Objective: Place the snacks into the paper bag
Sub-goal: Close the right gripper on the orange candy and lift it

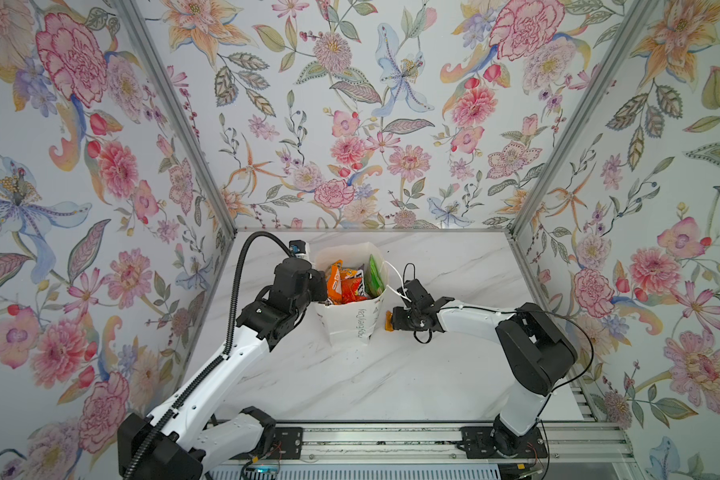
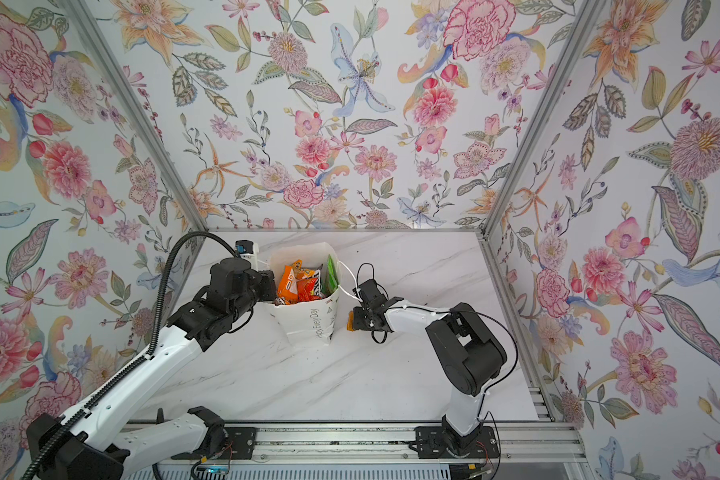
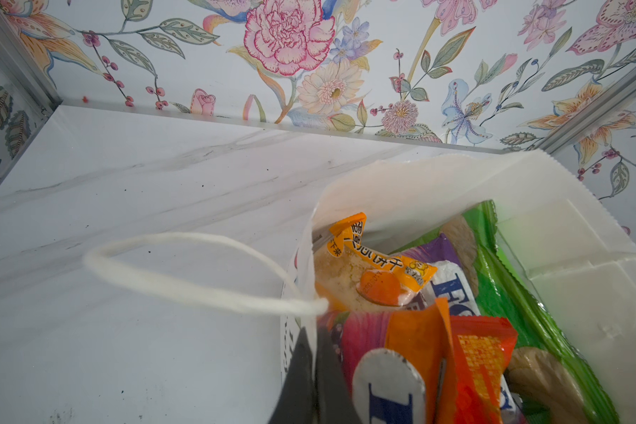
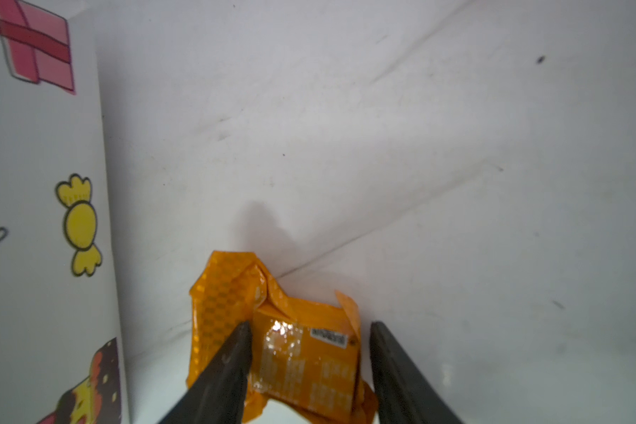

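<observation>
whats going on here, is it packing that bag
The left gripper is pinched on the rim of the upright paper bag, which already holds several snacks. The right gripper is down at the table beside the bag, jaws either side of one orange sachet; whether they grip it yet is unclear.

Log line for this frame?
left gripper: jaws shut on paper bag rim | right gripper: jaws open astride orange sachet on table | other snacks in bag

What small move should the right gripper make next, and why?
Probably close on the orange sachet: the right gripper straddles it on the table, jaws apart, while the left gripper pinches the paper bag rim.
</observation>
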